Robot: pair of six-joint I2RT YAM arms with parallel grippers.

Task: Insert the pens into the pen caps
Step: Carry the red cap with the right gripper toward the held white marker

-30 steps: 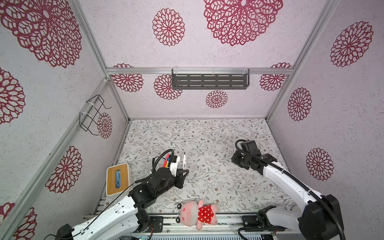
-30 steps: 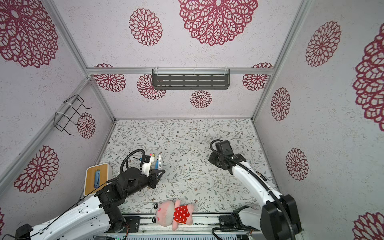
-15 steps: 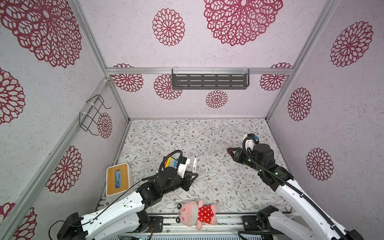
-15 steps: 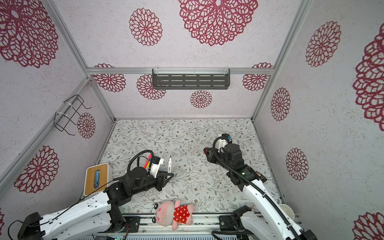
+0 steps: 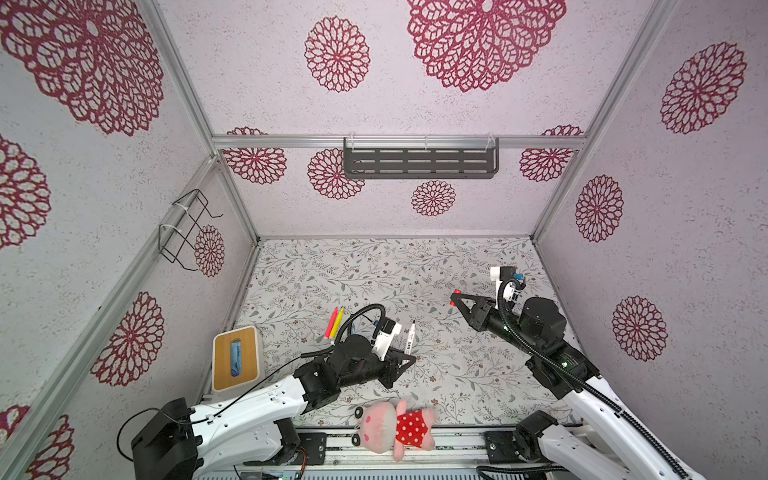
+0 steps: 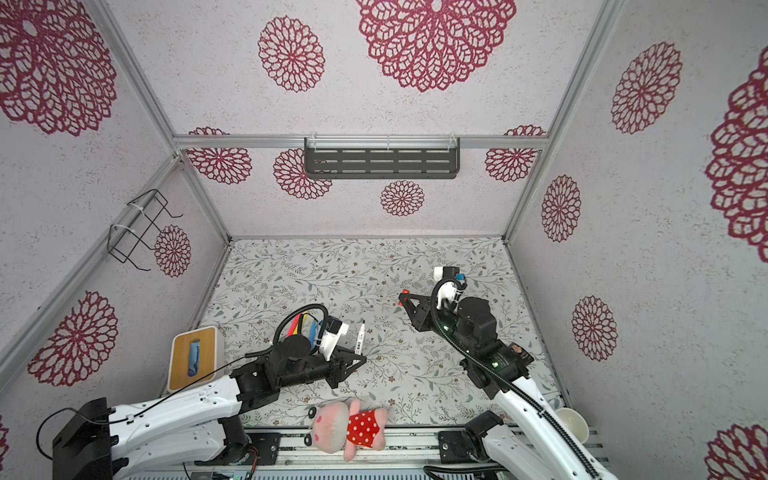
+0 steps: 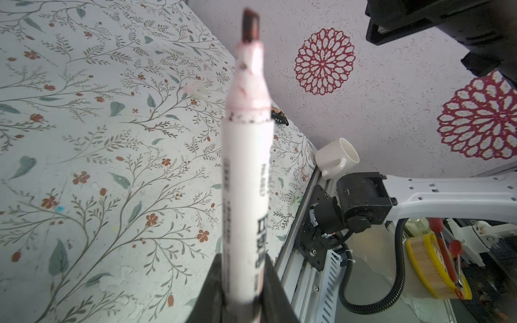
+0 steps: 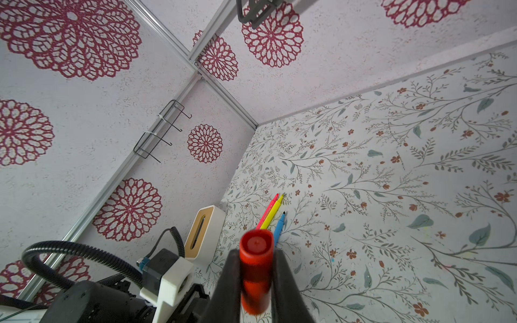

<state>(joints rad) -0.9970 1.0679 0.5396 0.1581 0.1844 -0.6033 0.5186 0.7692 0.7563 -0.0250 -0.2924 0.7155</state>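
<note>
Pinched tight in my left gripper (image 7: 242, 282) is the white pen (image 7: 246, 181), held by its tail end with the bare dark nib free. In both top views it rises clear of the floral table (image 5: 374, 274), slanting toward the back. My right gripper (image 8: 256, 268) is closed on the red cap (image 8: 256, 251), which sticks out past the fingertips. It is raised over the right side of the table, well apart from the pen. Behind my left arm three more pens lie on the table: the pink-red pen (image 8: 269, 210) and yellow pen (image 8: 275, 210) side by side, and the blue pen (image 8: 279, 227) just beside them. A tissue box (image 5: 235, 357) sits at the left side, and a plush toy (image 5: 395, 424) lies at the front edge.
</note>
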